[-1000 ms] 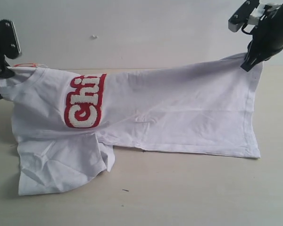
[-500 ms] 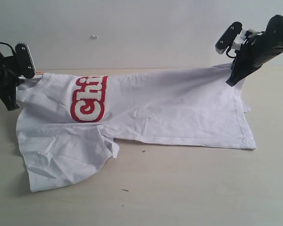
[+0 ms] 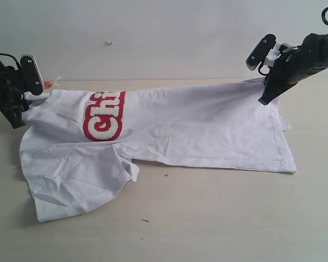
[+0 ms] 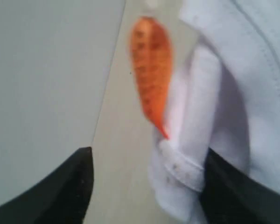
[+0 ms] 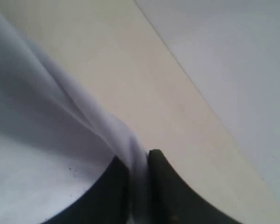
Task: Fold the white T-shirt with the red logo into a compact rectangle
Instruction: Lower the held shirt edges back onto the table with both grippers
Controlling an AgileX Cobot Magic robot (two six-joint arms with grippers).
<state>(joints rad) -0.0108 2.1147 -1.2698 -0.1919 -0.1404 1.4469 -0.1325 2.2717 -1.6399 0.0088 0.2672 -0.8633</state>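
Left gripper [image 4: 147, 158] jaws wide apart, white T-shirt [image 3: 208, 125] collar and orange tag [image 4: 151, 70] unclamped between them. Right gripper [image 5: 137, 161] nearly closed, pinching the hem above the desk [image 3: 208, 218].

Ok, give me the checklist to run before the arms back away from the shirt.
1. State of left gripper: ok, open, cloth loose between the jaws.
2. State of right gripper: not ok, cloth is pinched between its fingers.
3. Flatness of white T-shirt: not ok, the corner at the right gripper is held up.
4. Tuck of sleeve: not ok, it spreads out at the front.
5. Fold through red logo: ok, only part shows.
6. Clearance of orange neck tag from left gripper: ok.
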